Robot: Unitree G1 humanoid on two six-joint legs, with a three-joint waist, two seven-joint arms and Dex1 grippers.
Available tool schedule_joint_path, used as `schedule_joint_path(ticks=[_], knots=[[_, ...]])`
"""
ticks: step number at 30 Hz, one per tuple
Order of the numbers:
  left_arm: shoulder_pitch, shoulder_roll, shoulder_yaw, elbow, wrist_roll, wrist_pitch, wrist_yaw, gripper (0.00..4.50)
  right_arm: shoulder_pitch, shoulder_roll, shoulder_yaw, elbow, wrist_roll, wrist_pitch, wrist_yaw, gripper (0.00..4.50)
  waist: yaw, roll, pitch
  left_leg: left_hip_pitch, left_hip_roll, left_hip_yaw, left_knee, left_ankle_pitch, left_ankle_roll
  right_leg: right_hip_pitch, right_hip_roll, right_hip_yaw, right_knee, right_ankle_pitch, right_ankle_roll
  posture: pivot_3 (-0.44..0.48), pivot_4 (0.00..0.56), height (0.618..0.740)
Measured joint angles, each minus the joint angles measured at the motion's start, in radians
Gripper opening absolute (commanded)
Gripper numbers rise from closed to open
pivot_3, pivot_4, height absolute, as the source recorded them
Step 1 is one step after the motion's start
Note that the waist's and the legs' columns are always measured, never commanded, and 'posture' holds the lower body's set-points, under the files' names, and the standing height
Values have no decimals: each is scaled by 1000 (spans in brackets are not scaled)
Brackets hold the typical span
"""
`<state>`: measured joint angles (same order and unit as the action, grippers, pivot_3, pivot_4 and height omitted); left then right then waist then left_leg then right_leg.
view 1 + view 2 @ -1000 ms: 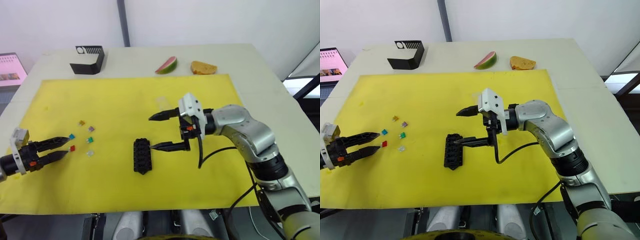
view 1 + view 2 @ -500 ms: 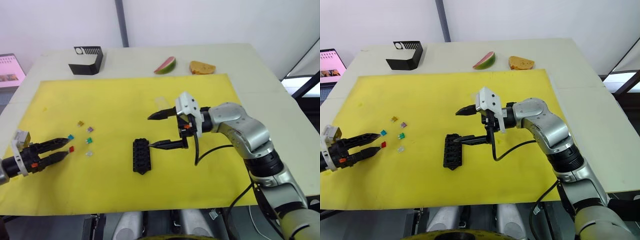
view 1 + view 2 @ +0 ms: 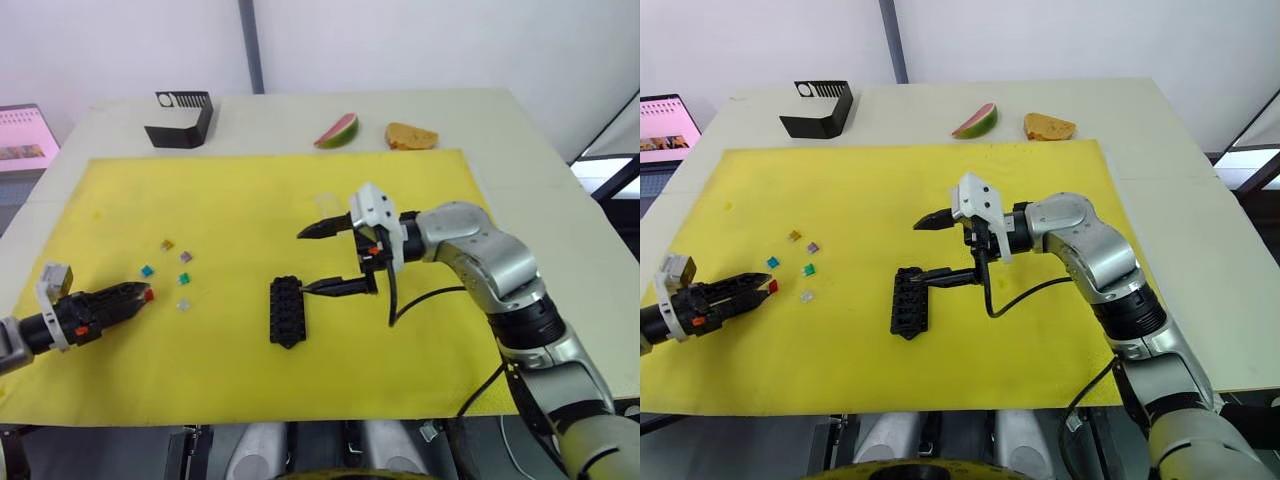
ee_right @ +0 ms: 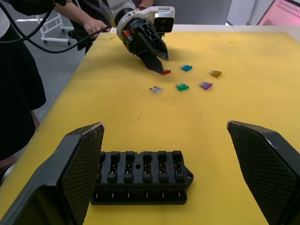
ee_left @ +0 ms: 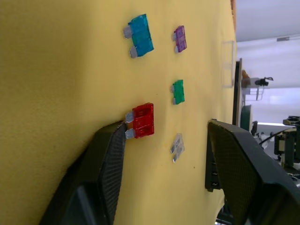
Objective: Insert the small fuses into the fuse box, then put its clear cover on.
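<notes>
- Your yellow mat point(image 3: 250, 380) covered most of the table, and every task piece lay on it.
- Your right gripper point(image 3: 318, 259) hung spread wide just beside the fuse box point(image 3: 287, 311), its lower finger reaching toward the box's far end; whether it touched, I could not tell.
- The fuse box lay flat near the mat's middle, pointed end toward you, slots looking empty.
- Your left gripper point(image 3: 758, 289) sat low over the mat's left part, fingers apart, the red fuse point(image 5: 142, 120) right at 1 fingertip point(image 5: 115, 140).
- The clear cover point(image 3: 325, 204) lay faint on the mat beyond the right gripper.
- 5 other fuses lay loose near the red one: blue point(image 5: 140, 34), purple point(image 5: 179, 38), green point(image 5: 178, 92), clear grey point(image 5: 176, 146), brown point(image 3: 167, 244).
</notes>
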<state>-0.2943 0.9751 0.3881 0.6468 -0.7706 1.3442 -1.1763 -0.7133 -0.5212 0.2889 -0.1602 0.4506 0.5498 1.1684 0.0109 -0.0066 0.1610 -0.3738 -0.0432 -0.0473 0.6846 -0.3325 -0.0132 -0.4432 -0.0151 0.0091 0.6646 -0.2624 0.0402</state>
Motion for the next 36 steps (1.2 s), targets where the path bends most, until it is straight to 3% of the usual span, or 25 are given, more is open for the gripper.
schedule_joint_path(ticks=[8,11,14,17,19,29,33,36], knots=[[-15,-7,-2,21,19,-25,0,2811,0,2,0,11,-15,-18,13,4500,1,0,0,0,0,0,0,0,0,0,0,0,1,0,0,0,150,740],[-15,-7,-3,21,25,-30,0,2007,0,3,0,15,-17,-23,17,4500,0,0,0,0,0,0,0,0,0,0,0,0,1,0,0,0,150,740],[-12,-15,-4,30,43,-58,7,504,0,3,0,30,-24,-32,22,4500,-1,0,0,0,0,0,0,0,0,0,0,0,1,0,0,0,150,740],[-12,-27,-4,33,53,-84,20,504,0,3,1,31,-25,-32,29,4500,-2,0,0,1,0,0,0,0,0,0,0,0,1,0,0,0,150,740],[-13,-34,2,40,55,-94,28,70,0,3,1,30,-25,-32,34,4500,-3,0,0,1,0,0,0,1,-1,0,0,0,2,0,0,0,150,740],[6,-38,44,29,44,-93,50,31,0,-2,0,30,-34,-34,50,4500,-11,1,-1,1,0,0,0,1,-2,0,0,0,3,0,0,0,150,740],[10,-38,179,-56,-21,-16,114,31,36,-33,-37,-1,-13,-12,39,4500,-12,-2,0,-1,0,-2,0,1,-1,-1,0,-1,2,0,0,0,150,740],[2,-38,290,-245,-114,78,166,31,63,-37,-101,-45,36,40,-7,4500,-13,-4,0,-1,0,-1,0,0,-1,0,0,-1,0,0,0,0,150,740]])
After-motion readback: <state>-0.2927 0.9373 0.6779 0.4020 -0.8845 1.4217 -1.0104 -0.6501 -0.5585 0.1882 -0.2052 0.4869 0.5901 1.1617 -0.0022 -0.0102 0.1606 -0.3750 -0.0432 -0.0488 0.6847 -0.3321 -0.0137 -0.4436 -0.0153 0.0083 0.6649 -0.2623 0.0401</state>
